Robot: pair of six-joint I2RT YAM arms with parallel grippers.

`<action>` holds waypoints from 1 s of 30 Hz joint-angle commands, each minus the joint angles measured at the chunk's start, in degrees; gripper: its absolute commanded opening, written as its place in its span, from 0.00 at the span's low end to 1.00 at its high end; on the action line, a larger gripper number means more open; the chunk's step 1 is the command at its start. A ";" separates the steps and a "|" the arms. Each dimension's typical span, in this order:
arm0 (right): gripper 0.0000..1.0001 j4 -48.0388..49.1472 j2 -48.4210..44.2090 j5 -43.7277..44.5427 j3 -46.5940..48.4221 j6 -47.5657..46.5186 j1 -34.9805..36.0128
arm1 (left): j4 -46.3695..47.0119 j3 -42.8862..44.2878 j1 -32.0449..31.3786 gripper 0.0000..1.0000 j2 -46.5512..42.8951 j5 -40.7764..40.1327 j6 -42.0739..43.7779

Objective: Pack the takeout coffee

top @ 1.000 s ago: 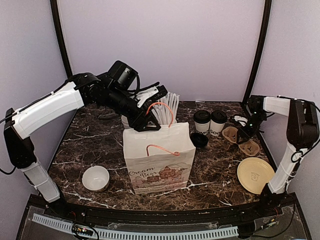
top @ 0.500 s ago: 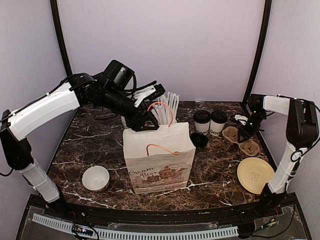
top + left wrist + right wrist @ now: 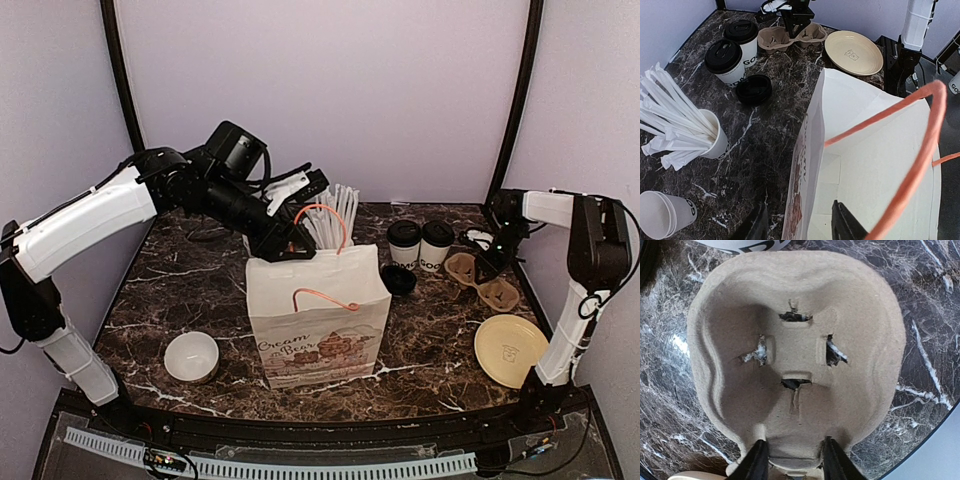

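Frankly, our left gripper (image 3: 801, 225), jaws apart astride the paper bag (image 3: 865, 130) rim, could crumple it; whether the right gripper (image 3: 794, 458) pinches the cup carrier (image 3: 795, 315), we cannot tell.

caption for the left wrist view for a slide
Left gripper straddles the rim of the open paper bag; two lidded coffee cups stand beyond.

Dark brown marble with white veins covers the bench (image 3: 170, 290); the paper bag (image 3: 318, 325) is white with orange handles and brown print. The takeout cups (image 3: 404, 250) are white, dark-lettered, black-lidded, the cup carrier (image 3: 795, 315) tan, the plate (image 3: 510, 350) pale yellow
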 commanded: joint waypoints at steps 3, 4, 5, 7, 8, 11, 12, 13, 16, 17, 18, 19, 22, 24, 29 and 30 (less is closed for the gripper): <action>0.32 0.01 0.75 -0.99 0.98 0.89 0.22 | -0.04 -0.76 -0.04 0.46 -2.92 0.70 0.45; 0.33 0.08 0.69 -1.11 0.90 0.93 0.28 | -0.09 -0.72 -0.03 0.46 -2.95 0.60 0.41; 0.36 0.10 0.69 -1.12 0.82 0.96 0.29 | -0.17 -0.72 -0.07 0.47 -2.95 0.36 0.44; 0.40 0.10 0.80 -0.99 0.77 1.11 0.28 | -0.27 -0.71 -0.07 0.48 -3.06 0.07 0.46; 0.41 0.00 0.94 -0.85 0.76 1.11 0.24 | -0.34 -0.71 -0.04 0.48 -3.07 0.02 0.41; 0.41 -0.28 1.49 -0.62 0.71 1.11 0.30 | -0.47 -0.73 -0.06 0.48 -3.16 -0.18 0.39; 0.41 -0.25 1.68 -0.62 0.66 1.16 0.30 | -0.53 -0.78 -0.06 0.48 -3.31 -0.16 0.38; 0.40 -0.25 1.78 -0.62 0.63 1.20 0.35 | -0.51 -0.86 -0.09 0.48 -3.40 -0.14 0.30; 0.36 -0.25 1.74 -0.74 0.62 1.35 0.33 | -0.49 -1.08 -0.09 0.47 -3.57 -0.17 0.21; 0.35 -0.27 1.60 -0.82 0.66 1.37 0.41 | -0.53 -1.13 -0.06 0.48 -3.66 -0.19 0.15; 0.34 -0.37 1.44 -0.87 0.70 1.38 0.38 | -0.63 -1.14 -0.06 0.47 -3.66 -0.38 0.22; 0.32 -0.66 1.19 -0.87 0.75 1.38 0.38 | -0.65 -1.15 -0.04 0.47 -3.66 -0.47 0.26; 0.30 -1.93 -0.70 -0.75 0.84 1.38 0.41 | -0.66 -0.89 -0.10 0.47 -3.59 -0.56 0.33; 0.29 -3.46 -2.92 -1.03 1.15 1.25 0.38 | -0.59 -0.51 -0.04 0.47 -3.58 -0.86 0.41; 0.27 -7.16 -10.55 -3.22 4.47 1.64 0.37 | -0.38 0.64 -0.07 0.47 -3.72 -2.46 1.25; 0.27 -7.93 -12.20 -4.33 5.36 1.64 0.40 | -0.39 0.76 -0.09 0.47 -3.65 -3.01 1.42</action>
